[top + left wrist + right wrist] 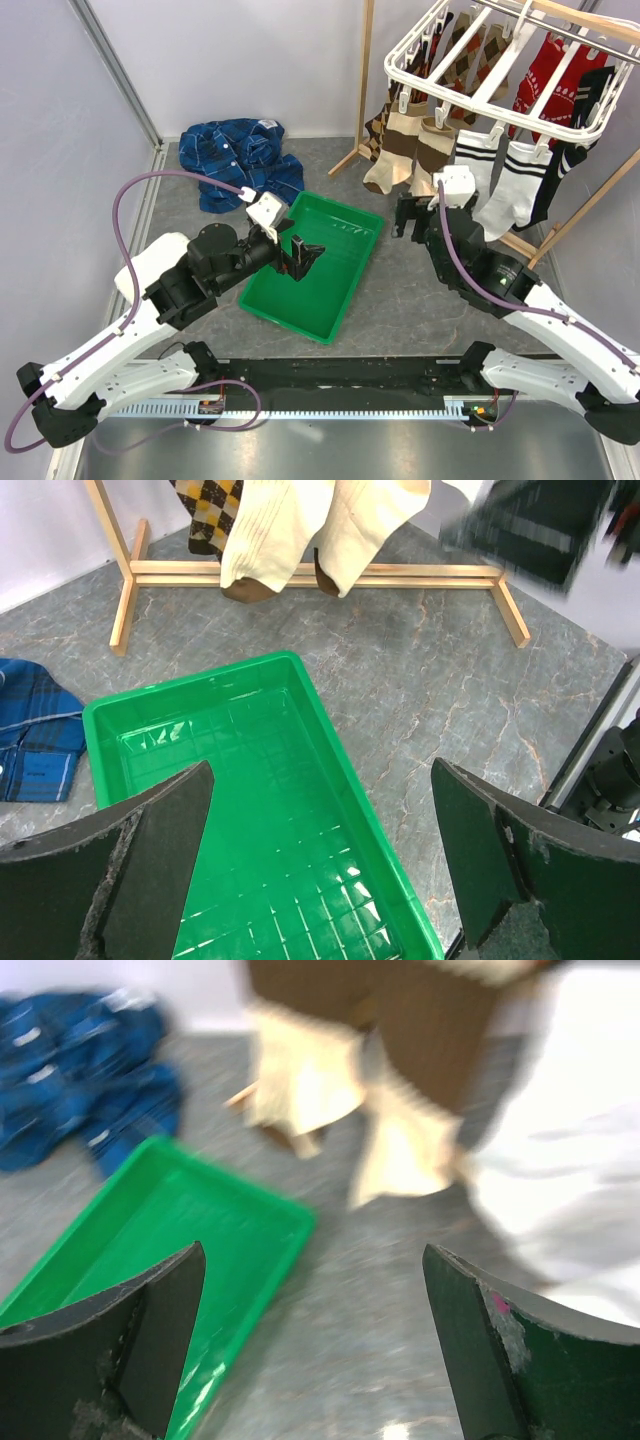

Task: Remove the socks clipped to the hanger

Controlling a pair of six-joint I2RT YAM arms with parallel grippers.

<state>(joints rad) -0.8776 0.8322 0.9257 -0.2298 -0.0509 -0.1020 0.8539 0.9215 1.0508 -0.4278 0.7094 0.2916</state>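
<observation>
Well, the socks (505, 185) hang limp from the hanger (497, 72) at the far right, just beyond my right arm. They look like light, soft cloth that will stretch before a clip lets go, so I'd pinch high, just under a clip. My left fingers (150, 860) and right fingers (520, 1350) stand spread, holding nothing. The wooden stand (363, 80) crowds the hanger's left; the green tray (330, 270) on the surface (400, 300) offers open room.

The left arm (170, 285) and the right arm (530, 295) have white shells and black joint housings. A mauve cable (118, 215) loops along each. A small white camera block (266, 212) tops each wrist. The jaws are dark, with scuffed, chipped edges.
</observation>
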